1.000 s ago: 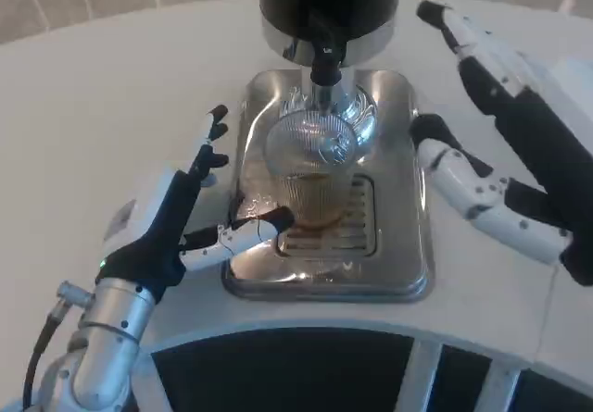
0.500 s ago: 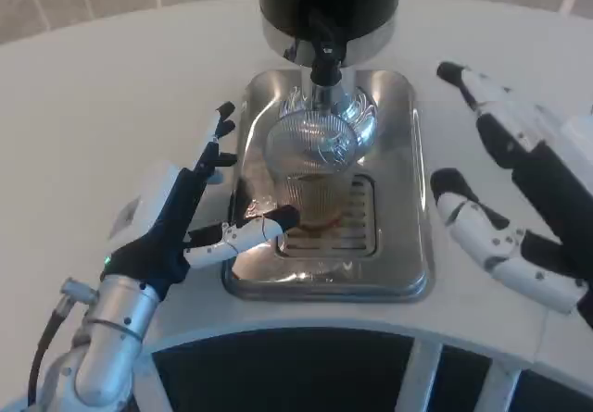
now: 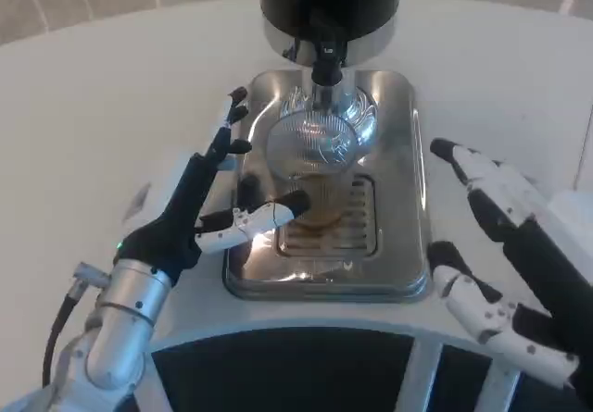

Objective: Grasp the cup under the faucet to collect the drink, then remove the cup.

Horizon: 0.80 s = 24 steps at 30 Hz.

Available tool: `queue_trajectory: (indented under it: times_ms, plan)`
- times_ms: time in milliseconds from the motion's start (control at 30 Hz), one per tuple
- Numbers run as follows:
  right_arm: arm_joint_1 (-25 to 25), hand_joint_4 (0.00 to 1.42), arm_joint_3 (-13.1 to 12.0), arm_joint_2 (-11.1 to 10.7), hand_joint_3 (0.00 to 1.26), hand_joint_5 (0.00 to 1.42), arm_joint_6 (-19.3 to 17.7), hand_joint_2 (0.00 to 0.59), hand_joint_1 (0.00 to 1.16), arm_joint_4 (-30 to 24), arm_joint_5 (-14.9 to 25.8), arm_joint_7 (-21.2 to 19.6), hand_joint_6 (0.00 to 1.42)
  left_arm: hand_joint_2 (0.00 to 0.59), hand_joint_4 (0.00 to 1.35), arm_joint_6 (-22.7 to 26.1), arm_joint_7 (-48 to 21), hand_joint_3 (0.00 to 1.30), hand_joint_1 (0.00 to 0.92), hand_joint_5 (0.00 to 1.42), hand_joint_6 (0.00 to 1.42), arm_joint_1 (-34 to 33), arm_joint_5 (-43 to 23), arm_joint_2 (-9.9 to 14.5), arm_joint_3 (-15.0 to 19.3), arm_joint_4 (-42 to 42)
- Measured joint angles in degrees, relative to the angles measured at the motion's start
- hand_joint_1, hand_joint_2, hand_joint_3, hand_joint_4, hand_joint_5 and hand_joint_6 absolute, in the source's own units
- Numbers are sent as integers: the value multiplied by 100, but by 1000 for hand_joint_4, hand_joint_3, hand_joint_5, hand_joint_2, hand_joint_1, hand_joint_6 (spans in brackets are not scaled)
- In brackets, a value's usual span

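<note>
We are watching the left robot hand (image 3: 208,204) closing in, fingers spread and gripping nothing yet, on the cup (image 3: 313,176) under the faucet (image 3: 324,65) on the tray (image 3: 412,255); the right robot hand (image 3: 500,245), open, is lowering above the table (image 3: 111,106).

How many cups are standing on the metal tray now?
1. The clear cup stands on the drip tray under the faucet, just right of the left hand fingers. No others are visible.
</note>
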Motion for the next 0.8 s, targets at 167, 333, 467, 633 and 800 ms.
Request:
queue_trajectory:
  times_ms: [167,333,467,633,800]
  plan:
    - [139,0,-109,8,0,0,-240,570,136,0,26,103,0,51,0,-182,-156,0,344,238,287,-192,-11,-15,-60,286]
    - [388,0,-137,9,0,0,-391,571,138,0,44,104,0,52,0,-359,-285,0,344,239,293,-329,-30,-17,-76,490]
    - [552,0,-116,8,0,0,-453,569,142,0,44,102,0,52,0,-506,-447,0,345,239,296,-439,-36,-16,-92,692]
    - [602,0,-40,6,0,0,-454,567,149,0,26,91,0,52,0,-654,-583,0,345,239,298,-523,-73,-16,-94,859]
    - [585,0,39,5,0,0,-415,570,157,0,-59,90,0,52,0,-767,-708,0,345,239,299,-590,-180,-16,-94,987]
